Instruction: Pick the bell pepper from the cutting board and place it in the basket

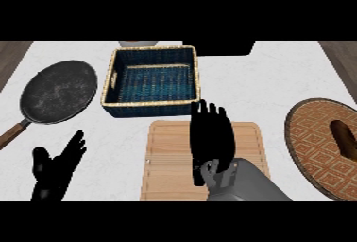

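No bell pepper shows anywhere in the head view. The wooden cutting board [167, 163] lies at the near centre of the counter. My right hand [210, 137] stretches over the board's right half with straight fingers pointing toward the basket, and it hides whatever lies beneath it. The fingertips reach past the board's far edge, overlapping the basket's near right corner. The dark blue woven basket [150, 109] with a tan rim stands directly behind the board and holds nothing. My left hand [59, 163] rests open at the lower left, fingers up.
A dark frying pan [59, 92] with a wooden handle lies left of the basket. A round patterned woven mat [314, 142] at the right edge carries a brown oblong item [343, 137]. A black object [226, 47] sits at the counter's far edge.
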You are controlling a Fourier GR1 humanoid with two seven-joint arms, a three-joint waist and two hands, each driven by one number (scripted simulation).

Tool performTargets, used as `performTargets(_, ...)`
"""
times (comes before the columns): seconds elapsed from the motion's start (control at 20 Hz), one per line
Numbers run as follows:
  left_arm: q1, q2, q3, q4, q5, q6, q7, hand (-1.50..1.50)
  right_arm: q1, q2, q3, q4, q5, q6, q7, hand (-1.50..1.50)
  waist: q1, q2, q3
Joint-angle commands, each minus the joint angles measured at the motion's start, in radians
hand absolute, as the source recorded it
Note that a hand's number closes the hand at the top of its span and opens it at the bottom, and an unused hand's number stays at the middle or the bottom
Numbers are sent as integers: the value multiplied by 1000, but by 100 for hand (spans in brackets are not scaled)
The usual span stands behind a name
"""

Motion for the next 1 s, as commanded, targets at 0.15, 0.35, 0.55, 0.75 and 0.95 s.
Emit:
performTargets(0.15, 26, -4, -13, 51, -3, -18, 50, 0, 82, 26, 51, -34, 95, 20, 193, -150, 12, 10, -10)
performTargets(0.35, 3, 5, 17, 92, 4, -44, 23, 0, 144, 26, 65, -60, 158, -8, 170, -150, 12, 11, -10)
performTargets(0.55, -13, -24, -6, 60, -15, -14, 76, 0, 227, 17, 68, -46, 227, -52, 78, -150, 10, 12, -9)
performTargets(0.75, -23, -19, 17, 103, -14, -47, 35, 0, 158, 26, 32, 18, 173, -54, 79, -150, 21, 14, -9)
performTargets(0.95, 53, -19, -10, -3, -36, -22, 66, 0, 181, 26, 44, 61, 180, -36, 99, -150, 33, 12, -9)
